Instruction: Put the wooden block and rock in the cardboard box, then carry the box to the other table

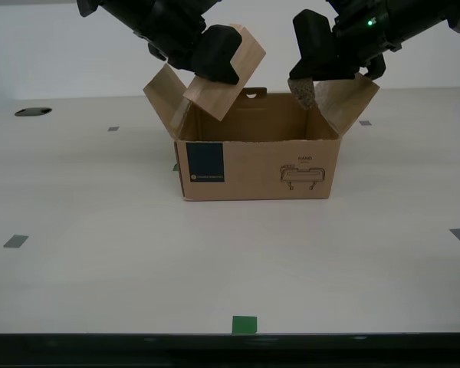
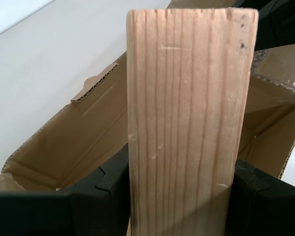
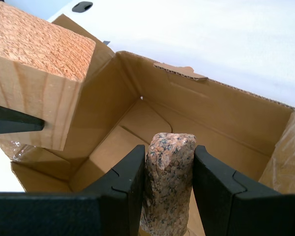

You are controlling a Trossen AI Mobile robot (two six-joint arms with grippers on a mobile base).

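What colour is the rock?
Speckled pink, grey and black rock, clearest in the first wrist view.

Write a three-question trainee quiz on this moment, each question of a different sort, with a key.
1. True or false: the rock already lies on the floor of the box.
2. Multiple choice: my second gripper is shut on A) a box flap, B) the block, C) nothing.
3. Fill in: in the exterior view, the block is held tilted above the box's ___ side.

Key
1. False: my first gripper holds it over the open box.
2. B.
3. Left, by the exterior view.
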